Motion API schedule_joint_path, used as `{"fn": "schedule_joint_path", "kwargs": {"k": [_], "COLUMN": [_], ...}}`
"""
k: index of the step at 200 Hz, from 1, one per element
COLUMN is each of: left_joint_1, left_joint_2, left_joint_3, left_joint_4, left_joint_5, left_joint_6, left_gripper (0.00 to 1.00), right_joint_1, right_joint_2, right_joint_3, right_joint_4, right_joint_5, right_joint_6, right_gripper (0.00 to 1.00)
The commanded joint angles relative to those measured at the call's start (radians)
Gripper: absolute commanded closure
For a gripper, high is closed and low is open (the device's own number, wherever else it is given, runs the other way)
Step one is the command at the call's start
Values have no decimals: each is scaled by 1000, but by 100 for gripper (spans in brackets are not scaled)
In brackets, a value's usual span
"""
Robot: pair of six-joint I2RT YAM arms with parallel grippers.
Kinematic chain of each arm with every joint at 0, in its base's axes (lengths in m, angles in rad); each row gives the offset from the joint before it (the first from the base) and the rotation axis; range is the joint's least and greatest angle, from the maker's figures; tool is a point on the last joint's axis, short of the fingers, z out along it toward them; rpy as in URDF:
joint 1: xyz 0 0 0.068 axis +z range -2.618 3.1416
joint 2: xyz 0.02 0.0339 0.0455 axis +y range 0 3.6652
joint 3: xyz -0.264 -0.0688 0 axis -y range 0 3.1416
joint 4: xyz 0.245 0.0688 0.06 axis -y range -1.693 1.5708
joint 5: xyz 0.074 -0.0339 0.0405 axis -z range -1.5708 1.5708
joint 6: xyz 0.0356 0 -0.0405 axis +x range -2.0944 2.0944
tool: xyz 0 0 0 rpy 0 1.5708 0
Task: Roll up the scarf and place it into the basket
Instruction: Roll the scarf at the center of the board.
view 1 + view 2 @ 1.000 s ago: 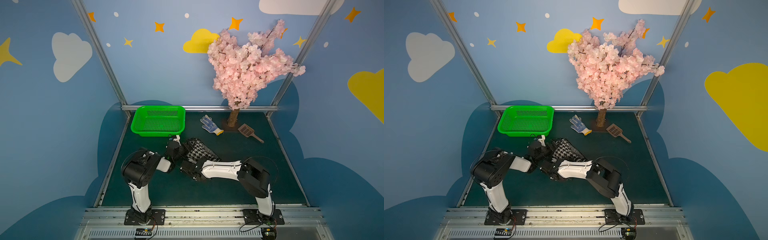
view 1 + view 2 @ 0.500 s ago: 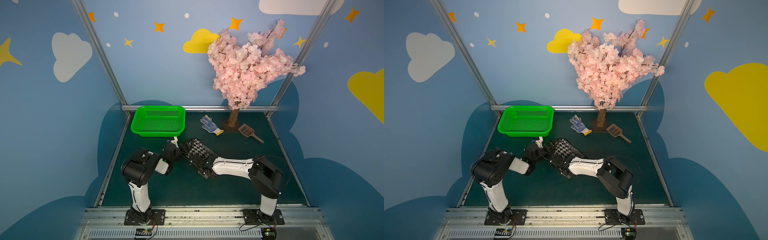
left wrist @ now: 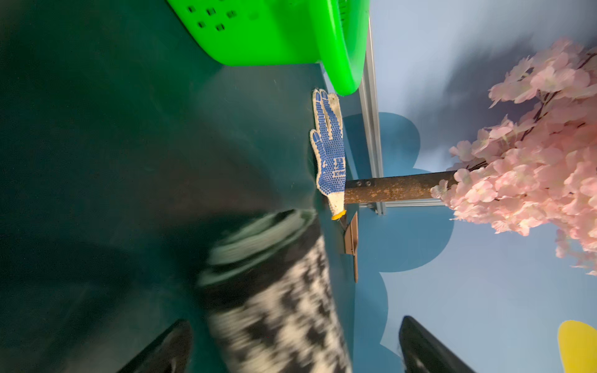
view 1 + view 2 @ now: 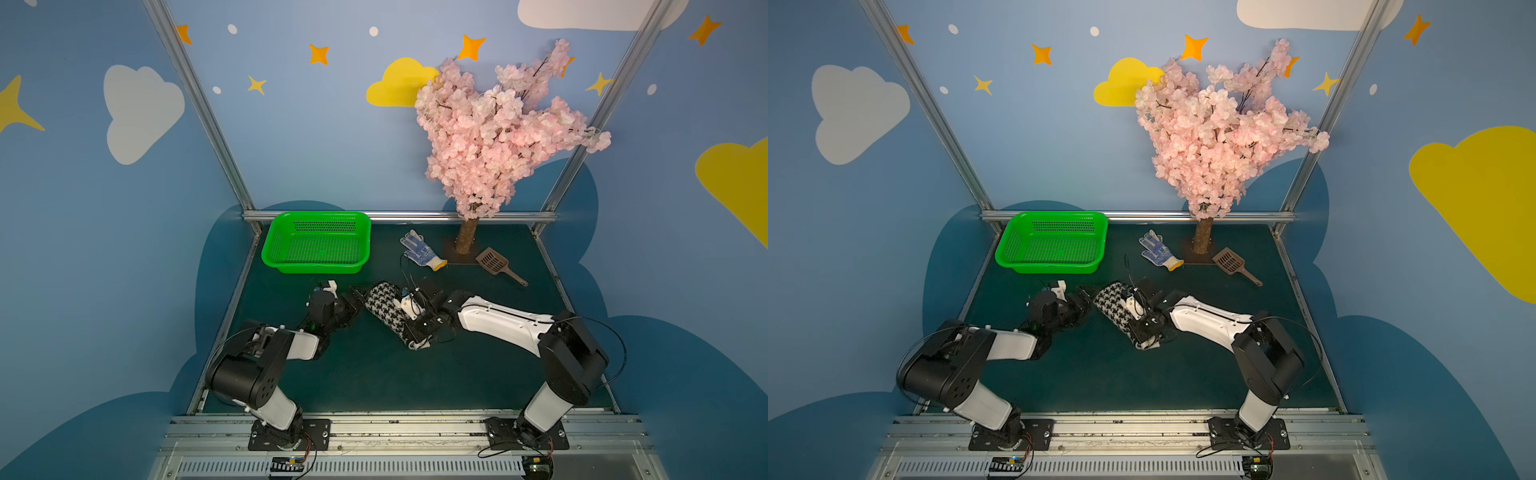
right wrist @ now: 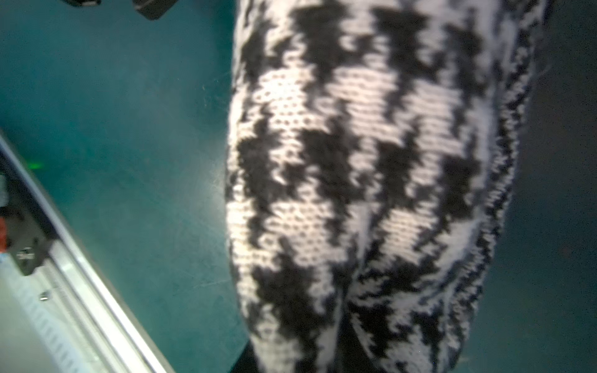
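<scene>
- In both top views the scarf [image 4: 386, 309] [image 4: 1117, 309] lies rolled into a short thick bundle at the middle of the frame, houndstooth side out, slanting from upper left to lower right on the dark green desk [image 4: 415, 382]
- The basket [image 4: 320, 268] stands above and left of the roll, against the back rail; it is near the scarf but apart from it, and nothing lies in it
- The left gripper [image 4: 358, 300] reaches in from the lower left; its jaws are spread wide at the roll's upper left end; the left wrist view shows both black fingers [image 3: 168, 348] standing clear of the blurred cloth between them
- The right gripper [image 4: 409, 328] comes in from the right and sits on the roll's lower right end; in the right wrist view the knit fills the middle of the frame and puckers towards a fold close to the camera, so the jaws seem clenched on the scarf, though the fingers themselves are hidden
- A white-and-blue dotted glove [image 4: 422, 251] lies right of the basket; beside it stands a pink blossom tree [image 4: 498, 133], with a brown scoop [image 4: 494, 262] to its right; all three are well apart from the roll
</scene>
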Motion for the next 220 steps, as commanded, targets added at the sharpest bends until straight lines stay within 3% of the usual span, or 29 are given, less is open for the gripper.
{"fn": "schedule_joint_path", "kwargs": {"k": [1,33,86,147,220], "left_joint_1": [0,-12,-106,-173,-204], "left_joint_2": [-144,-264,-278,-300,-72], "left_joint_3": [21,26,18,40,101], "left_joint_4": [-261,-382,-392,-423,-274], "left_joint_5": [-14,1,-12,-80,-26], "left_joint_6": [99,160,220,259,264], "left_gripper": [0,0,0,0,0], "right_joint_1": [-40,-94,-164,-215,-249], "right_joint_2": [-9,36,102,74,253], "right_joint_3": [-61,-138,-267,-369,-456], "right_joint_4": [98,280,677,856,1086], "right_joint_5": [-240,-422,-633,-706,-737], "right_joint_6": [81,176,421,548,628], "right_gripper": [80,79,80,79,79]}}
